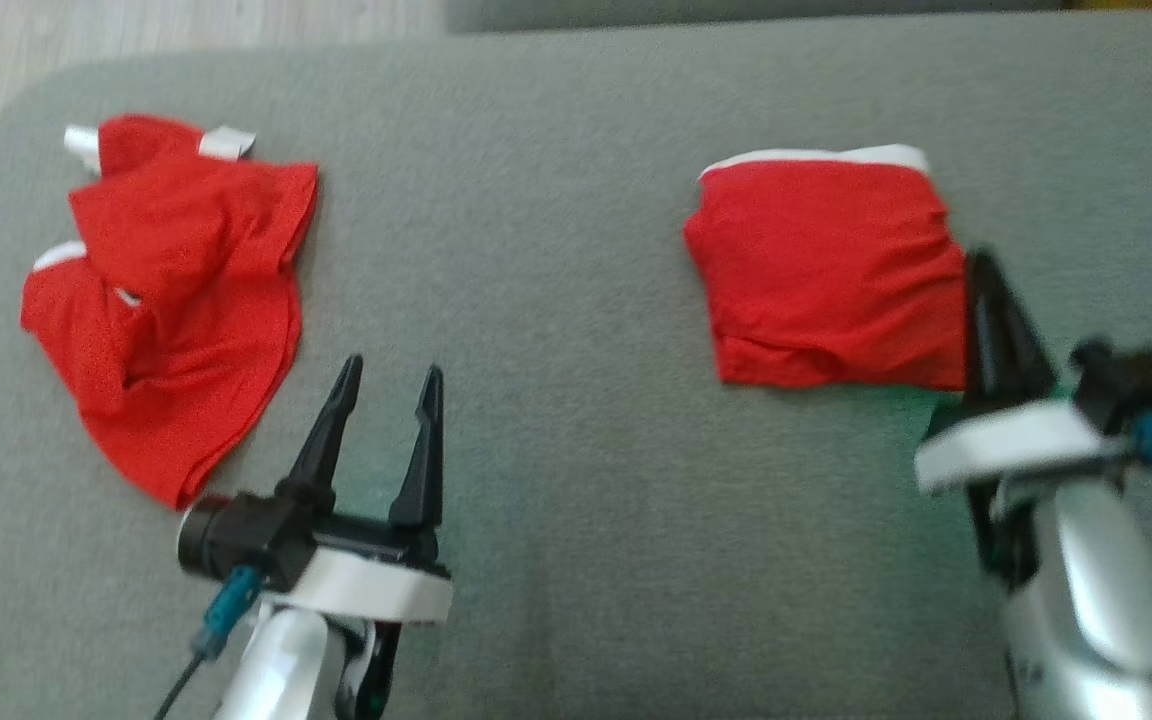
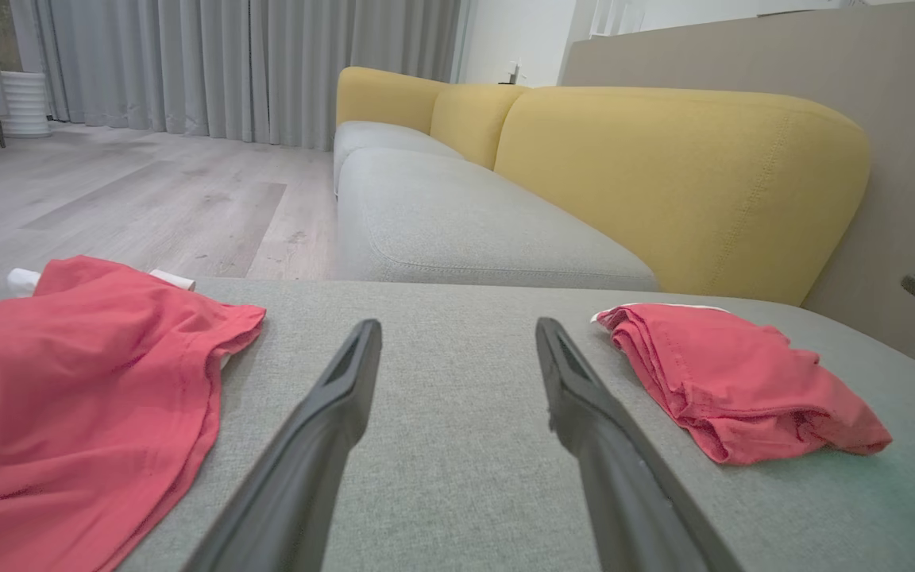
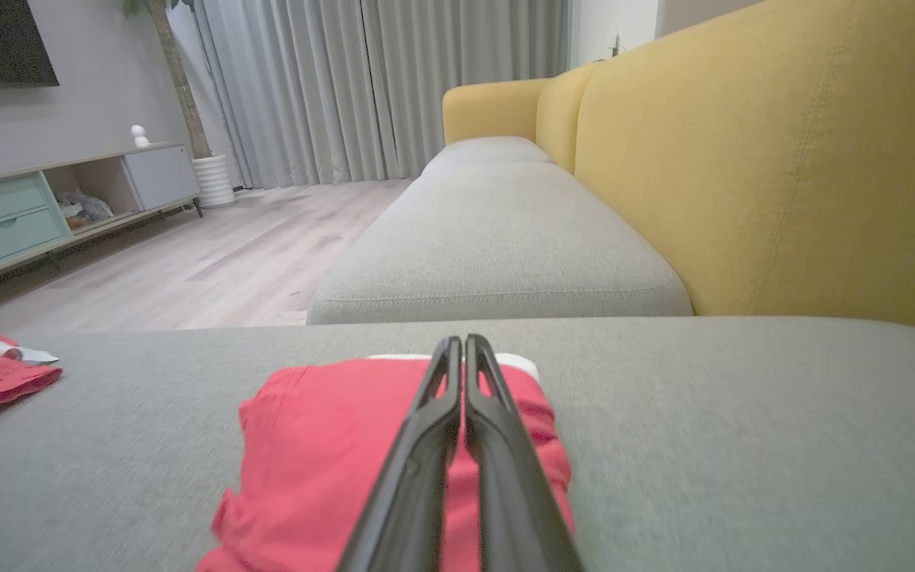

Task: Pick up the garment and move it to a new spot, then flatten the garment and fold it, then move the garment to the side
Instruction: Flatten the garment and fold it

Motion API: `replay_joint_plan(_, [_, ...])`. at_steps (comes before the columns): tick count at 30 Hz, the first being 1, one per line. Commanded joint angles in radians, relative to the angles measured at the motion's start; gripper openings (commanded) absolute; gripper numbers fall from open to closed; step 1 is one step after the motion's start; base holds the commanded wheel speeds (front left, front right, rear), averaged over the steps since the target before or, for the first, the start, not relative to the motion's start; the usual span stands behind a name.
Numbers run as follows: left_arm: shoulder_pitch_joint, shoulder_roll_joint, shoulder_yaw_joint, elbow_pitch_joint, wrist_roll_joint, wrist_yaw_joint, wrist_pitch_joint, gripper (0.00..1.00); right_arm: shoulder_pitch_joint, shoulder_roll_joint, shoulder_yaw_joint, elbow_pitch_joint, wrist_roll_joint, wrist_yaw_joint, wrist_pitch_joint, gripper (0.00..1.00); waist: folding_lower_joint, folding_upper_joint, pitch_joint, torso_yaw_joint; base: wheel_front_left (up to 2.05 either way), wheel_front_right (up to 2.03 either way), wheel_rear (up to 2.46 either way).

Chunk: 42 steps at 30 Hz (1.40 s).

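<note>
Two red garments lie on the grey cushion, well apart. The crumpled garment, with white trim showing, is spread near the cushion's left edge, and the folded garment, a neat rectangle with a white band along its far side, sits toward the right edge. There are two grippers. The left gripper hangs over bare cushion just right of the crumpled garment's near corner, fingers spread and holding nothing. The right gripper has its fingers pressed together at the folded garment's right side, lying above the cloth in the right wrist view; contact cannot be told.
</note>
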Motion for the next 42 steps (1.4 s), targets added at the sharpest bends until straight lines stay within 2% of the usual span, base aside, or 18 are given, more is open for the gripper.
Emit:
replay_joint_plan(1, [-0.051,0.002,0.023,-0.030,-0.002,-0.006,-0.005,1.00,-0.064,-0.002,0.006,-0.012,-0.015,0.007,0.008,0.00,-0.0001,0.0000,0.051,0.045,0.00,0.00,0.00])
replay_joint_plan(8, [-0.099,0.002,0.006,-0.025,-0.013,-0.010,-0.005,1.00,-0.245,-0.002,-0.099,0.188,-0.087,0.007,0.064,0.00,-0.0001,0.0000,0.127,0.119,0.00,0.00,0.00])
replay_joint_plan(12, [-0.112,0.002,-0.006,-0.020,-0.019,-0.012,-0.005,1.00,-0.300,-0.002,-0.194,0.354,-0.188,0.007,0.113,0.00,-0.0001,0.0000,0.141,0.143,0.00,0.00,0.00])
replay_joint_plan(16, [-0.124,0.002,-0.014,-0.010,-0.024,-0.009,-0.005,1.00,-0.347,-0.002,-0.246,0.453,-0.247,0.007,0.087,0.00,-0.0001,0.0000,0.135,0.156,0.00,0.00,0.00])
replay_joint_plan(21, [-0.124,0.002,-0.017,-0.004,-0.030,-0.004,-0.005,1.00,-0.403,-0.002,-0.209,0.489,-0.222,0.007,0.007,0.00,-0.0001,0.0000,0.114,0.157,0.00,0.00,0.00])
replay_joint_plan(26, [-0.120,0.002,-0.025,-0.004,-0.035,0.000,-0.005,1.00,-0.450,-0.002,-0.060,0.504,-0.118,0.007,-0.020,0.00,-0.0001,0.0000,0.101,0.159,0.00,0.00,0.00])
replay_joint_plan(29, [-0.121,0.002,-0.030,-0.005,-0.037,0.002,-0.005,1.00,-0.451,-0.002,0.012,0.564,-0.091,0.007,-0.005,0.00,-0.0001,0.0000,0.100,0.161,0.00,0.00,0.00])
replay_joint_plan(31, [-0.121,0.002,-0.032,-0.006,-0.038,0.003,-0.005,1.00,-0.446,-0.002,0.051,0.644,-0.101,0.007,0.065,0.00,-0.0001,0.0000,0.099,0.162,0.00,0.00,0.00])
replay_joint_plan(36, [-0.118,0.002,-0.028,-0.005,-0.037,0.005,-0.005,1.00,-0.450,-0.002,0.080,0.700,-0.069,0.007,0.037,0.00,-0.0001,0.0000,0.088,0.159,0.00,0.00,0.00])
replay_joint_plan(42, [-0.101,0.002,-0.002,-0.004,-0.028,0.004,-0.005,1.00,-0.418,-0.002,0.094,0.639,-0.002,0.007,-0.020,0.00,-0.0001,0.0000,0.047,0.120,0.00,0.00,0.00])
